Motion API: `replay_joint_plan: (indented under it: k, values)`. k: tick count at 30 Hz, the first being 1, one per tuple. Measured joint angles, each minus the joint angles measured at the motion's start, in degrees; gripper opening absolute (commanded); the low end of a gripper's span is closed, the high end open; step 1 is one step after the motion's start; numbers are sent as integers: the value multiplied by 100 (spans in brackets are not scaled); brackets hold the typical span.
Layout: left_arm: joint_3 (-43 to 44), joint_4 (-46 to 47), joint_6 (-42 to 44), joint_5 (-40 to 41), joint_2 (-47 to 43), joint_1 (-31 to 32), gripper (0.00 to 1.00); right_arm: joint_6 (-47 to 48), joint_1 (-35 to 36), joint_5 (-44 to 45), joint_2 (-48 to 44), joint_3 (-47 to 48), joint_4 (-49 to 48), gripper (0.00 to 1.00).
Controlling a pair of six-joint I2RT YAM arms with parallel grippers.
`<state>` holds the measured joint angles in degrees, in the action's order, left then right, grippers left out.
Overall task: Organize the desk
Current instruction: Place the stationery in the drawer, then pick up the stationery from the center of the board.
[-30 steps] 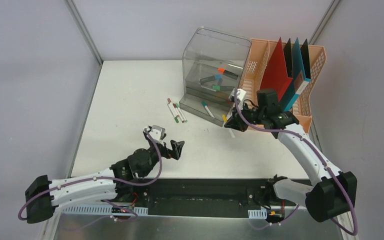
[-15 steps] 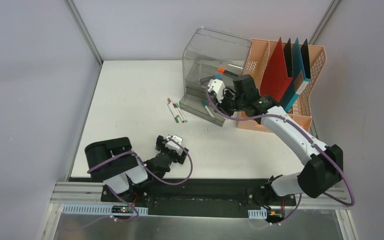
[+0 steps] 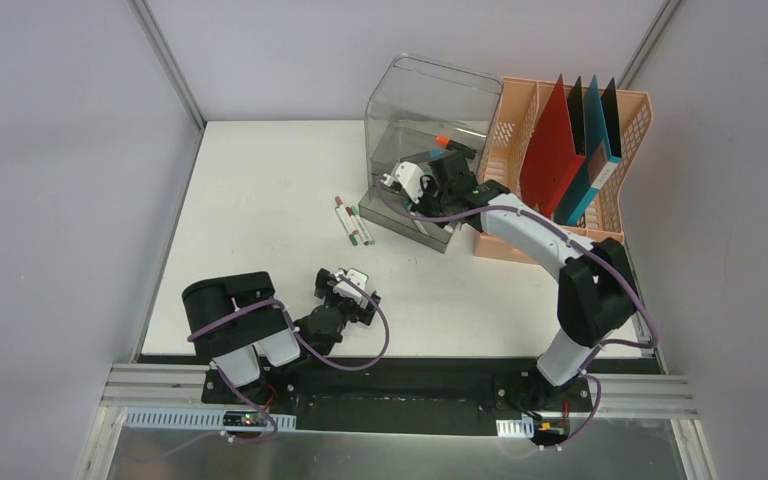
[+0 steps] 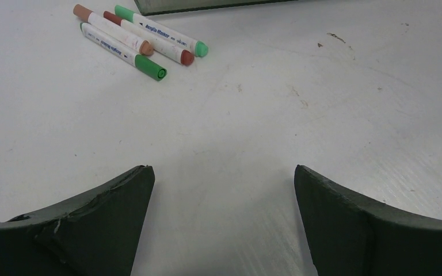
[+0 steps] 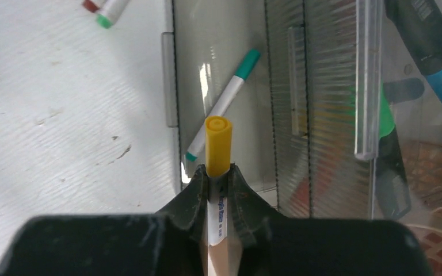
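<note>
The desk point(image 3: 260, 190) is a white tabletop. My right gripper point(image 5: 217, 170) is shut on a white marker with a yellow cap point(image 5: 217, 144), which it holds over the front edge of a clear tiered organizer point(image 3: 422, 100). In the top view this gripper point(image 3: 408, 195) hangs at the organizer's lower tray. A teal-capped marker point(image 5: 224, 103) lies on that tray. Four loose markers point(image 4: 141, 40) lie together on the desk ahead of my left gripper point(image 4: 224, 178). It is open, low over bare desk near the front edge point(image 3: 348, 292), with nothing between its fingers.
A peach file rack point(image 3: 600, 235) with red, black and teal folders stands right of the organizer. Several markers sit on the organizer's upper tiers point(image 3: 438, 150). A black and metal rail point(image 3: 410, 385) runs along the front edge. Grey walls close in both sides.
My right arm carried the yellow-capped marker left from in front of the rack to the organizer's lower tray. The left arm folded back towards its base, gripper still open.
</note>
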<state>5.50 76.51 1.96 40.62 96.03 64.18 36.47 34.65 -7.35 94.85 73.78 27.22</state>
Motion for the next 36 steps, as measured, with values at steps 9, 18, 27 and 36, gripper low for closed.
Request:
replay_joint_plan:
  k: [9,18,27,36]
  values:
    - [0,37,39,-2,26,2,96,-144,9,525,761,704,37,46]
    - [2,68,44,2,35,0,96,-363,9,26,426,588,586,47]
    - [195,-22,63,31,28,2,97,-219,-577,-1716,-2328,-658,1097,48]
    - [728,-1478,-74,111,-702,2,99,-706,-2691,-3532,-3768,-1650,1036,54]
